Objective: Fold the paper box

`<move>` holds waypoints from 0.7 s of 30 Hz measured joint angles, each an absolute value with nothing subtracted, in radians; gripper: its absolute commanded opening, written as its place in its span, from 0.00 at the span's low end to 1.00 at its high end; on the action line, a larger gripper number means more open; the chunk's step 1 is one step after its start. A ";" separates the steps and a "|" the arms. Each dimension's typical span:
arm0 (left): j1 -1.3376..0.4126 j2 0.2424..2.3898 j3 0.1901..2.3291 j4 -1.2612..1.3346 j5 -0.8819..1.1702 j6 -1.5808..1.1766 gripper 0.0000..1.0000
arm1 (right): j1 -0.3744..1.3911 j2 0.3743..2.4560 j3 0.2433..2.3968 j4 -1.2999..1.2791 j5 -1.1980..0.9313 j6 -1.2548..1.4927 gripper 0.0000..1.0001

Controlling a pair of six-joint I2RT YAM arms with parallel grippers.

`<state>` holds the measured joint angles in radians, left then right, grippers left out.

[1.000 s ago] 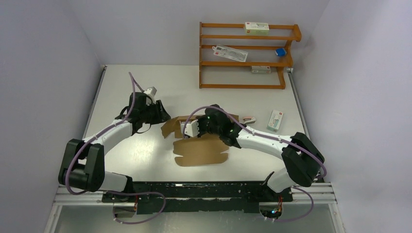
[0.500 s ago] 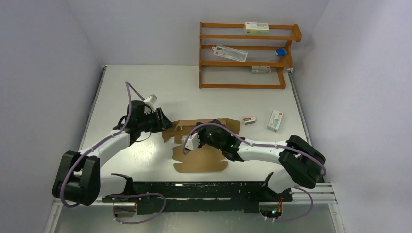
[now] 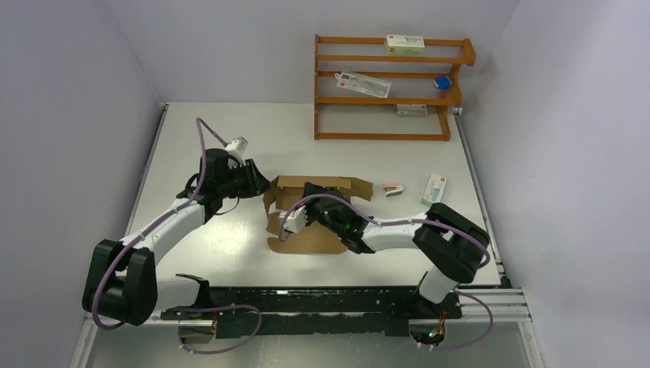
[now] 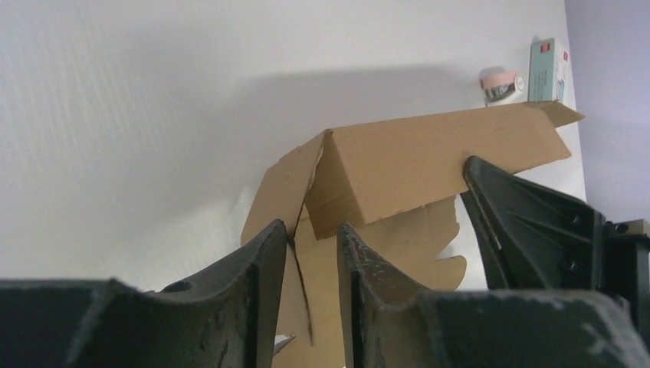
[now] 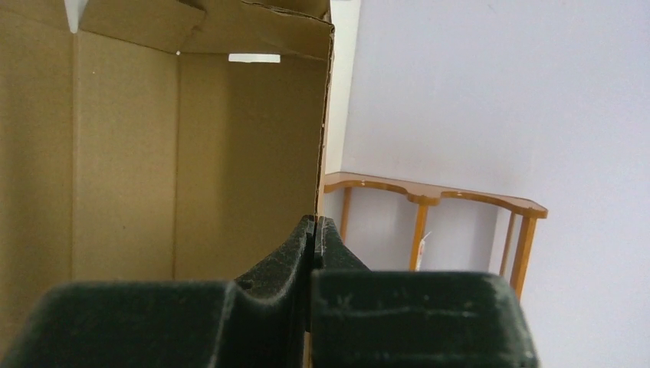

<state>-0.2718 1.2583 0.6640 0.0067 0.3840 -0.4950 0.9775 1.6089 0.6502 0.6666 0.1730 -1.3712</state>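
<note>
1. Paper box (image 3: 310, 239): brown card, unprinted, part-formed. Sits mid-tabletop, a little toward the near edge, between the two arms. The near panel lies flat on the tabletop (image 3: 230, 138). The far long wall (image 4: 437, 153) is raised and creased over. The side flap (image 4: 280, 192) at the box's L end stands up, tilted.

2. Left gripper (image 4: 310, 226): at the box's L end, low over the tabletop. The jaws stand narrowly apart with the side flap's edge in the gap. The edge lies against one finger, w/ a slit showing beside the other. No firm clamp is visible.

3. Right gripper (image 5: 314, 221): reaches in over the box from the R side. The pads are closed tight on the free vertical edge of an upright panel, w/ no gap showing. The box interior fills the left of the wrist view.

4. Rack (image 3: 383, 136): orange wood, three shelves, at the far edge toward the far-R corner, well apart from the box.
   - White cartons (image 3: 405, 44): three in all, one per shelf. The middle one lies askew.
   - Blue item (image 3: 442, 82): small, at the R end of the middle shelf. Too small to identify.

5. Carton (image 3: 434, 189): white w/ teal print, lying flat near the R edge, apart from the box.

6. Pink-and-white item (image 3: 392, 189): small, between the carton and the box's R end. Kind can't be told.
</note>
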 measured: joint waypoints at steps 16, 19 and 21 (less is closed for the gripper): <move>-0.402 1.209 0.560 0.109 0.255 -0.476 0.39 | 0.989 1.742 0.587 0.972 0.210 -1.494 0.00; -0.403 1.194 0.529 0.136 0.241 -0.474 0.40 | 0.992 1.764 0.557 1.029 0.222 -1.511 0.00; -0.403 1.180 0.513 0.155 0.234 -0.468 0.42 | 0.997 1.785 0.542 1.071 0.233 -1.524 0.00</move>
<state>-0.4030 1.1797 0.5125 0.1555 0.2337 -0.4679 0.9966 1.7855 0.5415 1.0706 0.2333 -1.5242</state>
